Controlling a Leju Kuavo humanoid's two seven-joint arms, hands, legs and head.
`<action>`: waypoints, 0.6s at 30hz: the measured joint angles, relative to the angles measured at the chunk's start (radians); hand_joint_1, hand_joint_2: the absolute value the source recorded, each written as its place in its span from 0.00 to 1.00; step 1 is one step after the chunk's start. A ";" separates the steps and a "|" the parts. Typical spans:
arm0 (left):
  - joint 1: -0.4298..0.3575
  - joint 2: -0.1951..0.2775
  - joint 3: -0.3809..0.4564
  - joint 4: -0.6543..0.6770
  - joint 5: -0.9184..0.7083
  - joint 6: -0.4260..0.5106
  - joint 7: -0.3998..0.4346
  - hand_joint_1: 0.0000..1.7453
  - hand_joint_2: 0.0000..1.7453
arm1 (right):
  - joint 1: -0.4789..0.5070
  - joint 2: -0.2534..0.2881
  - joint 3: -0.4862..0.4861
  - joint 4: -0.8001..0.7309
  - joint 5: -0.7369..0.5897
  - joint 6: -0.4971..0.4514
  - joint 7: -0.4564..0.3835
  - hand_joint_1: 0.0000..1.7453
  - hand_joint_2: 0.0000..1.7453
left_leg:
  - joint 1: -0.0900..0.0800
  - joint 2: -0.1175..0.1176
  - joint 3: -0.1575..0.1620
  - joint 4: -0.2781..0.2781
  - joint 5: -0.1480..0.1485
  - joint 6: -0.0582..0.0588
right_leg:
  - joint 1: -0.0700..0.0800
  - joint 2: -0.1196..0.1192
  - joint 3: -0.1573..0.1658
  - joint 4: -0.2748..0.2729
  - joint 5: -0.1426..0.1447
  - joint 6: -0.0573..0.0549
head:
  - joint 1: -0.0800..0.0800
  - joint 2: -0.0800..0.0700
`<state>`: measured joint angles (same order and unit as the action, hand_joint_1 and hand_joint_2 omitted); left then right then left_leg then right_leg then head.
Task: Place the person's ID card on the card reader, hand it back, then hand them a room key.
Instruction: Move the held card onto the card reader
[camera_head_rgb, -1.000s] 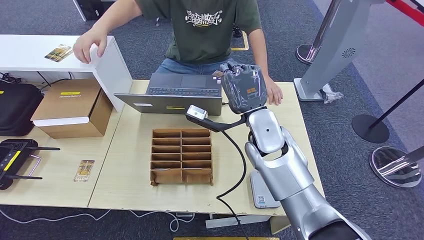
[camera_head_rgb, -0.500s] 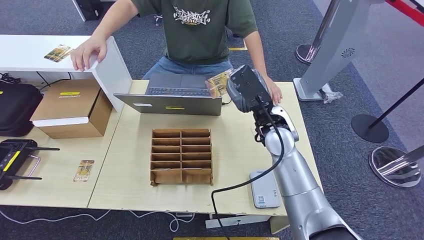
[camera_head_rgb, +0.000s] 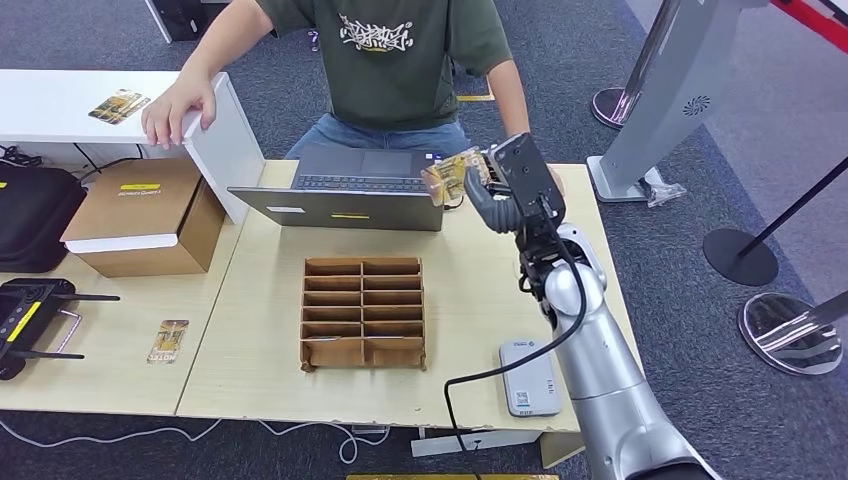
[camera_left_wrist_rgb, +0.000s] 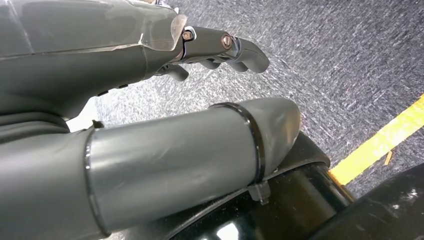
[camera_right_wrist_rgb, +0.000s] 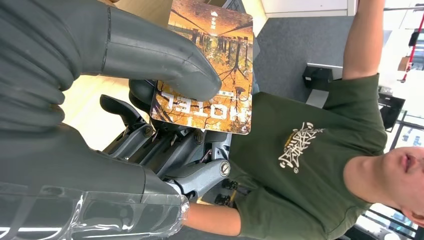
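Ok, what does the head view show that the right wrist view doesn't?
The head view alone shows the card reader, the cardboard organiser, the laptop and the cardboard box. The right wrist view alone shows the word HOTEL printed on the card. Both show the right hand holding that card near the person in the green T-shirt.

Glossy card (camera_right_wrist_rgb: 210, 70), cardboard organizer (camera_head_rgb: 363, 313)

card (camera_right_wrist_rgb: 210, 65) part hid by thumb | person's head cut off (camera_head_rgb: 390, 50)
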<state>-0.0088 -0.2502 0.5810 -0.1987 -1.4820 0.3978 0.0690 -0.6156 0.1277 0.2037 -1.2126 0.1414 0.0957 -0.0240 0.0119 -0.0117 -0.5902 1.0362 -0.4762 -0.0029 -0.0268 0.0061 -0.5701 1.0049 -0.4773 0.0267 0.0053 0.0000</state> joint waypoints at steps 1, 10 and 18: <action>0.000 -0.001 0.000 0.000 0.002 0.001 0.000 0.00 0.00 | 0.001 -0.001 0.000 0.001 0.002 -0.004 -0.001 1.00 1.00 | 0.000 0.000 0.000 0.000 0.000 0.000 | 0.000 0.000 0.000 0.000 0.000 0.000 | 0.000 0.000; 0.000 -0.006 0.000 0.000 0.012 0.011 0.001 0.00 0.00 | 0.009 -0.012 0.000 0.006 0.030 -0.046 0.002 1.00 1.00 | 0.000 0.000 0.000 0.000 0.000 0.000 | 0.000 0.000 0.000 0.000 0.000 0.000 | 0.000 0.000; 0.002 -0.006 0.003 0.000 0.037 0.017 0.001 0.00 0.00 | 0.041 -0.042 -0.008 0.006 0.046 -0.058 -0.007 1.00 1.00 | 0.000 0.000 0.000 0.000 0.000 0.000 | 0.000 0.000 0.000 0.000 0.000 0.000 | 0.000 0.000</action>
<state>-0.0068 -0.2567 0.5844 -0.1987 -1.4446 0.4151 0.0702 -0.5750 0.0860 0.1958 -1.2066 0.1875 0.0378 -0.0307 0.0118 -0.0118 -0.5902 1.0363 -0.4762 -0.0029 -0.0269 0.0058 -0.5701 1.0048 -0.4773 0.0267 0.0053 0.0000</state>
